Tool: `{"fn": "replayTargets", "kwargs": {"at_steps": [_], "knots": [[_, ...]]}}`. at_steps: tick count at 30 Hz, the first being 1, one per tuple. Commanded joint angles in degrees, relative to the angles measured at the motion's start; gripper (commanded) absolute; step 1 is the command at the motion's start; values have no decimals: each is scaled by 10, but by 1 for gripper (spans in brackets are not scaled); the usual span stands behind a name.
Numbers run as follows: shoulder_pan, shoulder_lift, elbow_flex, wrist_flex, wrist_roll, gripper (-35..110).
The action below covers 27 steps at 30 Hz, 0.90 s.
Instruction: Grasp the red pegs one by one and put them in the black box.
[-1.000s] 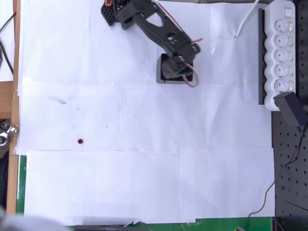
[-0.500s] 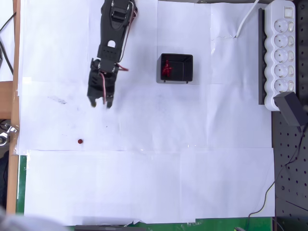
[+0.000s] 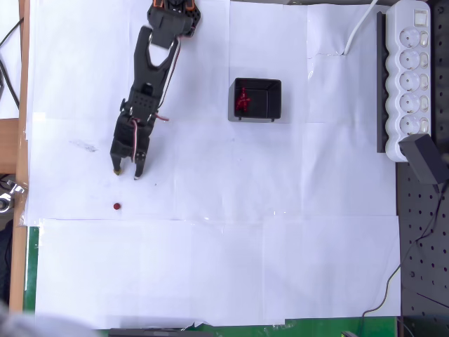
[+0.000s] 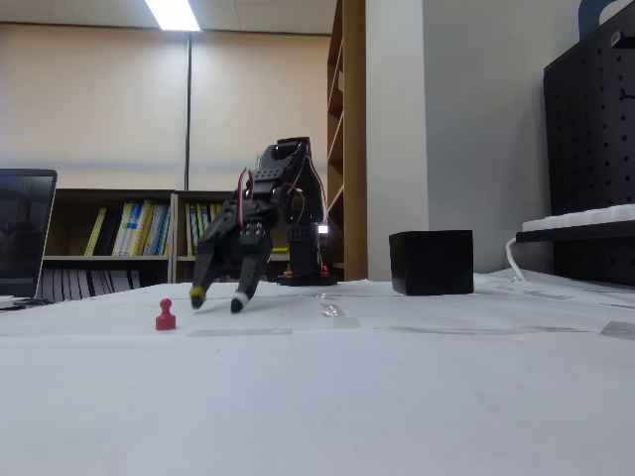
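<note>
One red peg (image 3: 116, 206) stands alone on the white paper at the left, seen upright in the fixed view (image 4: 166, 315). My gripper (image 3: 125, 172) hangs open a short way above it in the overhead view, fingertips pointing down toward the paper, nothing between them; in the fixed view the gripper (image 4: 217, 299) is just right of the peg and behind it. The black box (image 3: 257, 100) sits at the upper middle with several red pegs (image 3: 243, 99) clustered in its left side. In the fixed view the black box (image 4: 431, 262) shows only its outer wall.
A white power strip (image 3: 412, 77) with a black adapter (image 3: 426, 159) lies along the right edge, beside a black pegboard. The arm's base (image 3: 172, 15) stands at the top. A wooden edge borders the paper on the left.
The arm swung from over the black box to the left side of the paper, then reached further down toward the lone red peg. The box now lies uncovered with pegs inside.
</note>
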Motion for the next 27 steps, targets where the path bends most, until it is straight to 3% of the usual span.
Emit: {"fn": "replayTargets", "kwargs": {"at_steps": [1,13,27], "knots": [[11,25,65,-17,-11,16],[4,148,214,-15,-23,16],[-24,181,249,-22,-38,16]]}}
